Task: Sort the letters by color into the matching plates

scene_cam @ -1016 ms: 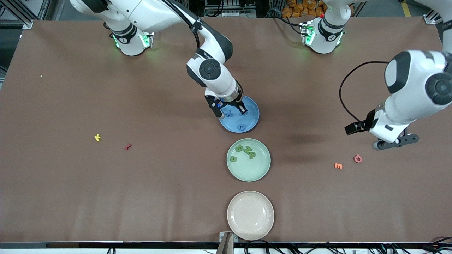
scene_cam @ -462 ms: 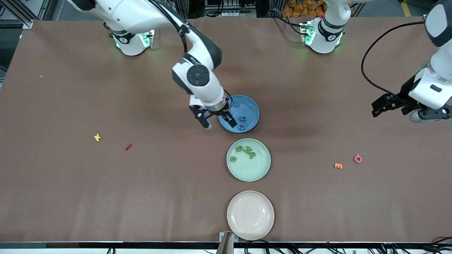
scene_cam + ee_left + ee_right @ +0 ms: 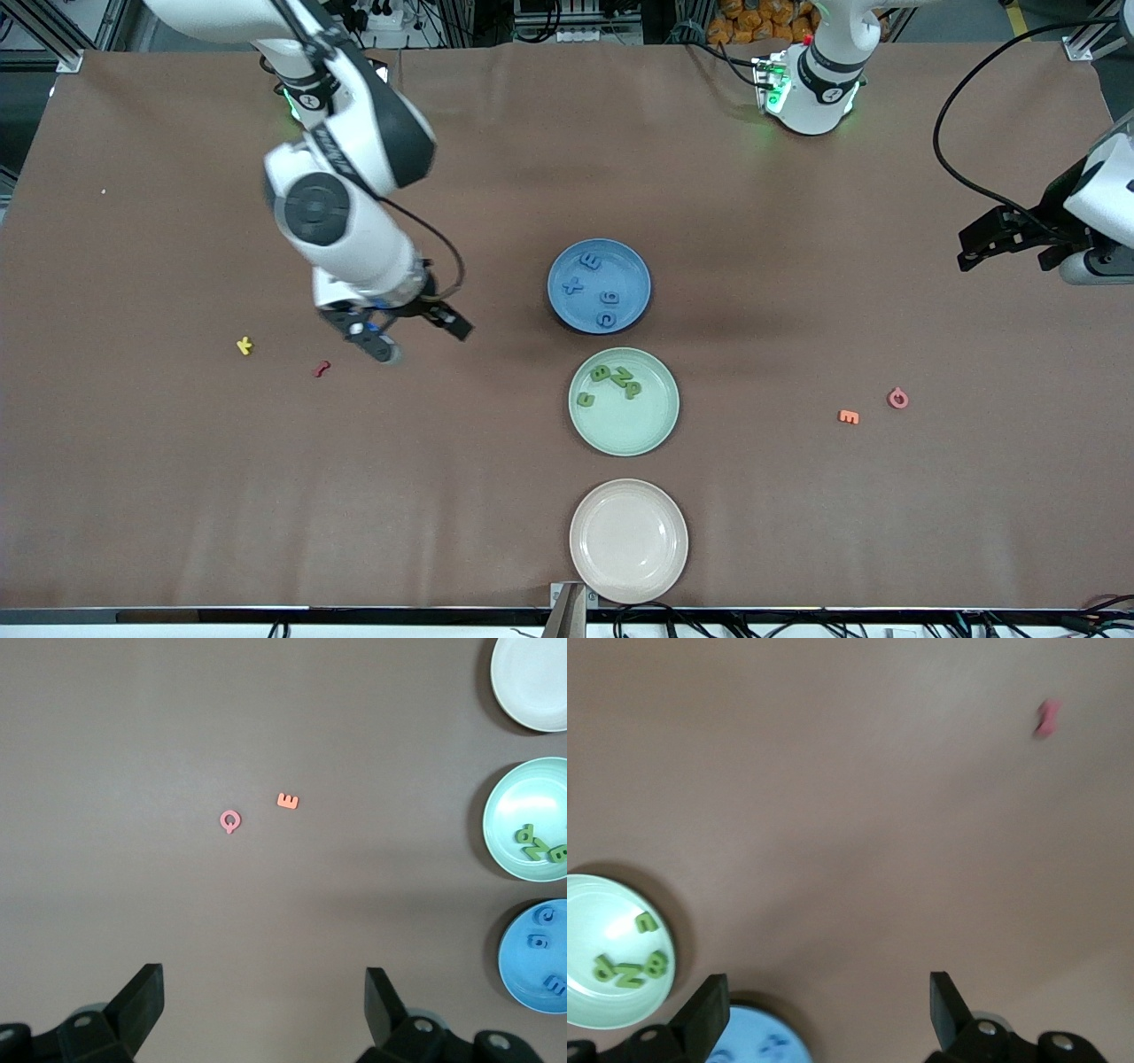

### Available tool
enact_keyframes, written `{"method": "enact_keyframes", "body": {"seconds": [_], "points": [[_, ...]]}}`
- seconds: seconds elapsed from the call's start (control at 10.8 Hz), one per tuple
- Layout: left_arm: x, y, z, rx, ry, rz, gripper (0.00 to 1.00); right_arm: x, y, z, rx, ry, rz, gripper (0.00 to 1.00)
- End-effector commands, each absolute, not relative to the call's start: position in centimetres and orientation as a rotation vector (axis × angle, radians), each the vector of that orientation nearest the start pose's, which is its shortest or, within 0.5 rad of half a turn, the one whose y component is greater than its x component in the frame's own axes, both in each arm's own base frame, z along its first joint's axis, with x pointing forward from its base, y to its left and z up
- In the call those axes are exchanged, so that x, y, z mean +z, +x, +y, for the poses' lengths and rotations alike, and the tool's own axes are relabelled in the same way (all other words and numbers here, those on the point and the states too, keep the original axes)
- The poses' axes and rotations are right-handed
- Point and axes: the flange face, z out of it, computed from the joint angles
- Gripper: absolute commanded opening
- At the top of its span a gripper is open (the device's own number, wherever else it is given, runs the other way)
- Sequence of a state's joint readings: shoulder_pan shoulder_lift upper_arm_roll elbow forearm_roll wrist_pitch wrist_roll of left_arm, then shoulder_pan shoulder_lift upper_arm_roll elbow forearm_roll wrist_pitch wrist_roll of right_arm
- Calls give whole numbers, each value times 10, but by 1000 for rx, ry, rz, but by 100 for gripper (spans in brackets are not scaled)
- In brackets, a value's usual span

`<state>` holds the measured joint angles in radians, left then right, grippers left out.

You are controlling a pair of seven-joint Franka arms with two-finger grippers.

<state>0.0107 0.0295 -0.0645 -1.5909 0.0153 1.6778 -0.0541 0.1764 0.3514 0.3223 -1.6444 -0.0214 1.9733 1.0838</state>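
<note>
The blue plate (image 3: 599, 285) sat near the middle of the worktop (image 3: 177, 496), round and shallow with a raised rim, and four blue letters (image 3: 595, 290) lay flat inside it, each far smaller than the plate. Just beside it, nearer the front camera, the pale green plate (image 3: 624, 401) of about the same size held four green letters (image 3: 616, 382), bunched toward the part of the plate closest to the blue one. A cream plate (image 3: 628, 540) lay nearer still, close to the worktop's front edge, so the three plates formed one line.

The right gripper (image 3: 403, 335) hung over bare worktop between the blue plate and the right arm's end, its fingers spread wide and holding nothing (the right wrist view showed both dark fingertips well apart with the brown surface and part of the blue plate between them). A red letter (image 3: 322, 369) and a yellow letter (image 3: 244, 346) lay on the worktop near it, toward the right arm's end.

The left gripper (image 3: 1019, 244) hung over the left arm's end of the worktop, well apart from the plates, its fingers likewise spread and empty. An orange letter (image 3: 849, 416) and a pink letter (image 3: 898, 399) lay close together on the worktop toward that end.
</note>
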Motion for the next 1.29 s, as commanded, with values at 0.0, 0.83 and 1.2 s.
{"method": "enact_keyframes", "body": {"seconds": [0.0,0.83,1.2], "points": [[617,576,-30,-86,-3162,35,100,476,584,200,49,-3050,597,100],[624,575,-40,-149,-3176,62,100,622,553,28,-111,-3159,59,100],[625,576,-40,-166,-3175,62,100,650,548,2,-101,-3146,19,100]]}}
